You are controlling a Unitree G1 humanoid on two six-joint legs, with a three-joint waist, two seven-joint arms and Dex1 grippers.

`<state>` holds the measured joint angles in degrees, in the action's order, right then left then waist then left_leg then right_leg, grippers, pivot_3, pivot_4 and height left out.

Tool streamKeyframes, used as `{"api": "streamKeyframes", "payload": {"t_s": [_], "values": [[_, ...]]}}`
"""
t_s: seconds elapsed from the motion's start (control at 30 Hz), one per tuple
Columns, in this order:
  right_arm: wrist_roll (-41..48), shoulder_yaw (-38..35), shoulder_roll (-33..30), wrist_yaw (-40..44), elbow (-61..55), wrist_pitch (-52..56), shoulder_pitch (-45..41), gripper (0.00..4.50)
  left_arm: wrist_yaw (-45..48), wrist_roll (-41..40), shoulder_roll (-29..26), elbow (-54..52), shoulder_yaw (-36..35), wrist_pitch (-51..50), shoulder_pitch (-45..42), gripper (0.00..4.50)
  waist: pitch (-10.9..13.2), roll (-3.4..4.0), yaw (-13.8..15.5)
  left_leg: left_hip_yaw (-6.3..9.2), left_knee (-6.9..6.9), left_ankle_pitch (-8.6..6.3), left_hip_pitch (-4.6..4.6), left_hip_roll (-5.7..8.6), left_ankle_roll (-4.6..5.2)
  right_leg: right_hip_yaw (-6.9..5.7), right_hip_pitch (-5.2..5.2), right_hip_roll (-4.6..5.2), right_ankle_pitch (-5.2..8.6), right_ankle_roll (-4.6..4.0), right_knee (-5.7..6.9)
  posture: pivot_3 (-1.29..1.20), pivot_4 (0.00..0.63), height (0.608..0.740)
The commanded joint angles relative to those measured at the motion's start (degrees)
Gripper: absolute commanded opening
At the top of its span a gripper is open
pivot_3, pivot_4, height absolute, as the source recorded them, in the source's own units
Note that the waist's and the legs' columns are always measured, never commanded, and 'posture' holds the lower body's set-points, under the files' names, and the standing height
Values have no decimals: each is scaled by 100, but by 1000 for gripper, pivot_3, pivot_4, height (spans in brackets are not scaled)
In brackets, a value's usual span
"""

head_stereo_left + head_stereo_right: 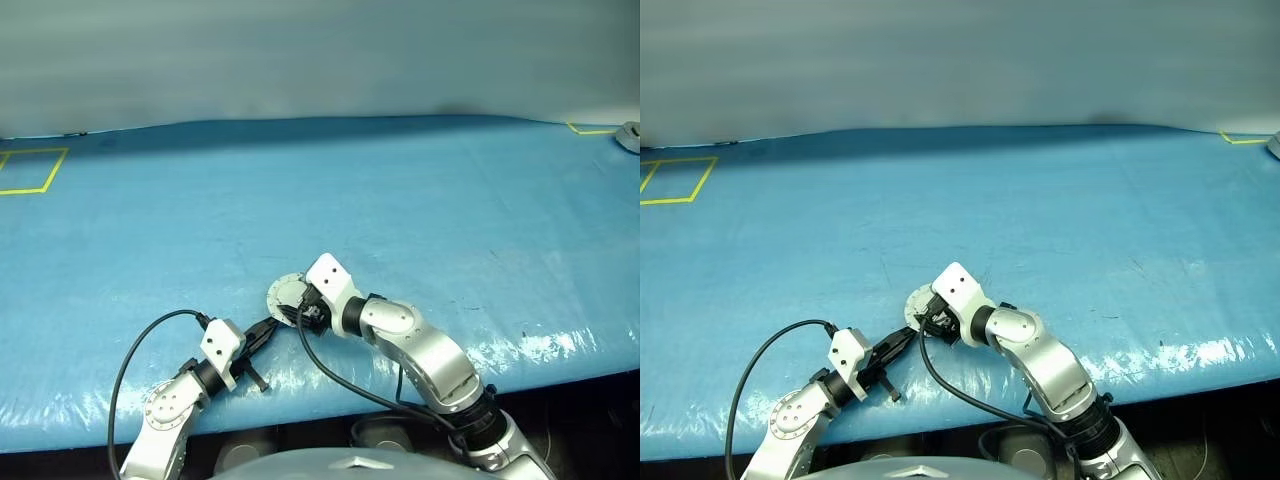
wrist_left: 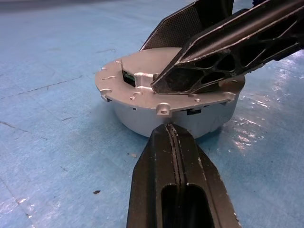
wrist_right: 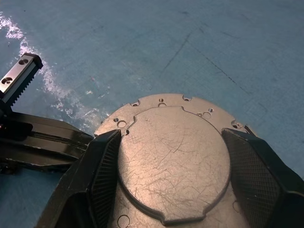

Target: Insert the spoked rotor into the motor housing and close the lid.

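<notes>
Both tools meet at the closed motor housing near the front edge of the blue bench.

Nearest, the left tool [image 1: 262, 335] is clenched, its two black fingers [image 2: 176, 156] pressed flat together with nothing between them, the tips just short of the motor housing's [image 2: 142, 124] side wall. Just beyond, the right tool [image 3: 173, 161] straddles the housing from above, one finger on each side of the lid [image 3: 173, 164], which sits plain face up on top; whether the pads actually press it I cannot tell. Farther back, the blue bench [image 1: 420, 200] carries yellow tape outlines [image 1: 30, 170] at the far left.
</notes>
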<state>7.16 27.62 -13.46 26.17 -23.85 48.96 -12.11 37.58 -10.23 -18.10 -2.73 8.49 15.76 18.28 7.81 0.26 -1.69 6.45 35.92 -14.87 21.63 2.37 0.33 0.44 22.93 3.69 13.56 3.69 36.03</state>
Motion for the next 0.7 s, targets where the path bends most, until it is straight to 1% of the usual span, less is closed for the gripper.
{"api": "streamKeyframes", "payload": {"t_s": [0.03, 0.13, 0.2, 0.4, 0.5, 0.6, 0.7], "values": [[63, 40, -78, 74, -33, 327, -136, 3037, 17, -46, 16, -132, 19, 75, -34, 0, 2, 0, 3, 0, 1, 0, 0, 0, 0, 0, 0, 0, 0, 0, 0, 0, 150, 740], [10, 61, -267, 162, -49, 427, -434, 3037, 22, -46, 24, -118, 27, 71, -62, 0, 8, 2, 16, 0, 7, 0, 0, 1, 0, 1, -2, 0, -4, 2, 1, 0, 150, 740], [24, 75, -375, 246, -28, 463, -583, 3037, 26, -49, 30, -106, 33, 74, -79, 0, 12, 4, 31, 0, 9, 1, 0, 2, 1, 1, -3, 0, -15, -15, 1, 0, 150, 740], [63, 211, -774, 721, 181, 655, -1178, 3037, 29, -42, 50, -63, 45, 100, -129, 0, 21, 8, 50, 1, 11, 1, 3, 4, 1, 1, -5, -1, -20, -21, 1, 0, 150, 740], [134, 179, -812, 844, 255, 735, -1357, 3037, 17, -38, 62, -53, 42, 106, -130, 0, 22, 7, 57, 3, 11, 1, 3, 4, 1, 0, -9, -2, -21, -21, 1, 0, 150, 740], [387, -30, -701, 931, 275, 1061, -1518, 3037, 3, -36, 73, -46, 32, 118, -121, 0, 22, 7, 56, 2, 11, 1, 6, 4, 1, 1, -13, -2, -22, -22, 1, 0, 150, 740], [425, 58, -815, 1068, 283, 979, -1612, 3037, -3, -24, 92, -31, 29, 141, -114, 0, 23, 7, 55, 2, 11, 1, 7, 4, 1, 2, -14, -2, -22, -22, 1, 0, 150, 740]]}}
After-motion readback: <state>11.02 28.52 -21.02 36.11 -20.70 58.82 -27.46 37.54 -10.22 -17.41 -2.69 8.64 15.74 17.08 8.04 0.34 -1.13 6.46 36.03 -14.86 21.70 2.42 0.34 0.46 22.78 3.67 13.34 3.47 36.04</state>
